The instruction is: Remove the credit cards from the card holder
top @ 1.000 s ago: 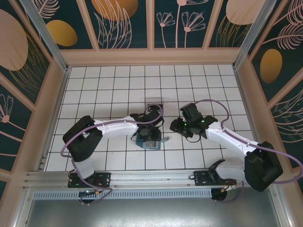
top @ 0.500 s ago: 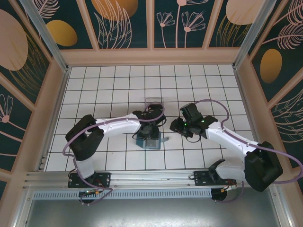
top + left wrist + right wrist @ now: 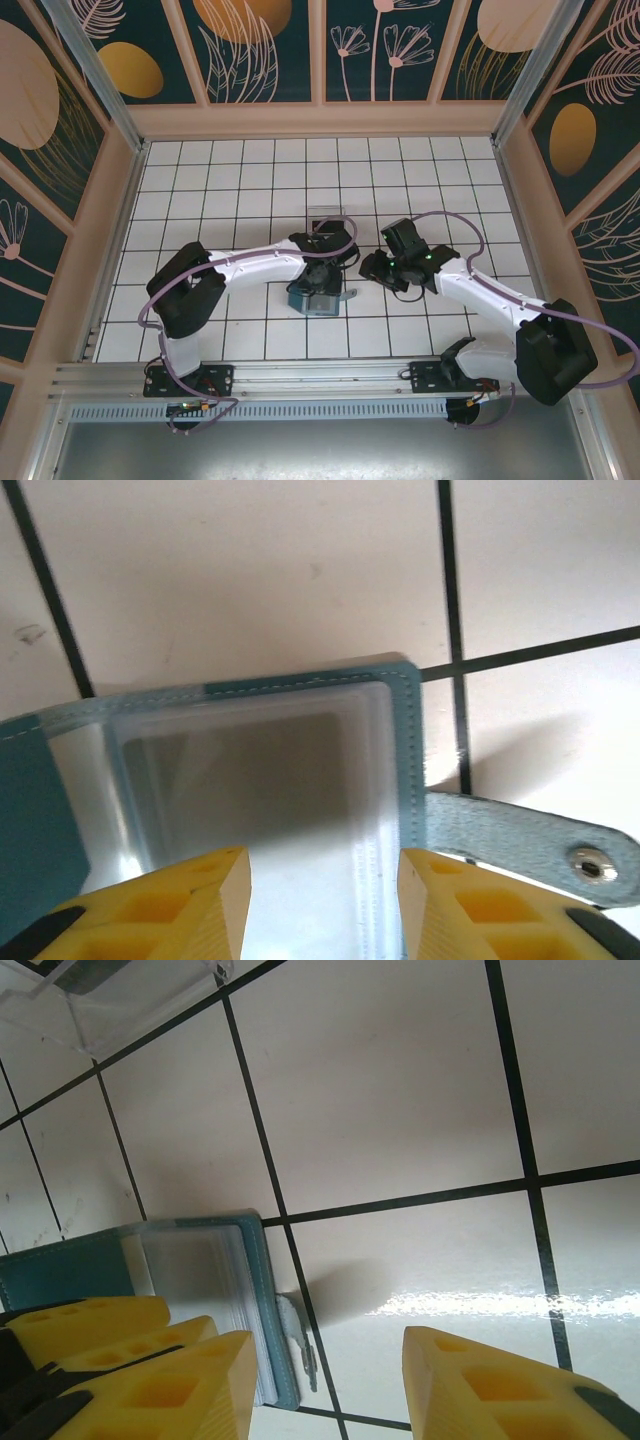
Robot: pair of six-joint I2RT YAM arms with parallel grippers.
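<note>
**A:** Left wrist view first: look at the card holder [image 3: 412, 750], lying open and flat on the white tiles [image 3: 250, 570], right under the left gripper [image 3: 322, 880].

**B:** Seen. Hovers with jaws partly apart, gripping nothing, straddling the clear sleeves [image 3: 250, 780].

**A:** Any credit cards inside?

**B:** Cannot tell through the cloudy plastic. Probably thin, stiff and slick, snug in the pockets. Best to pinch an exposed edge and slide out along the sleeve rather than lift.

**A:** And the holder itself?

**B:** Looks light and floppy. Likely to drag along unless pinned by the teal cover or near the snap tab [image 3: 520, 835].

**A:** Pose?

**B:** Reaches forward on the left, elbow bent, wrist tipped down over the holder. Waits just beside it on the right: right gripper [image 3: 328, 1355] angled low, likewise partly apart, empty above bare tile.
</note>
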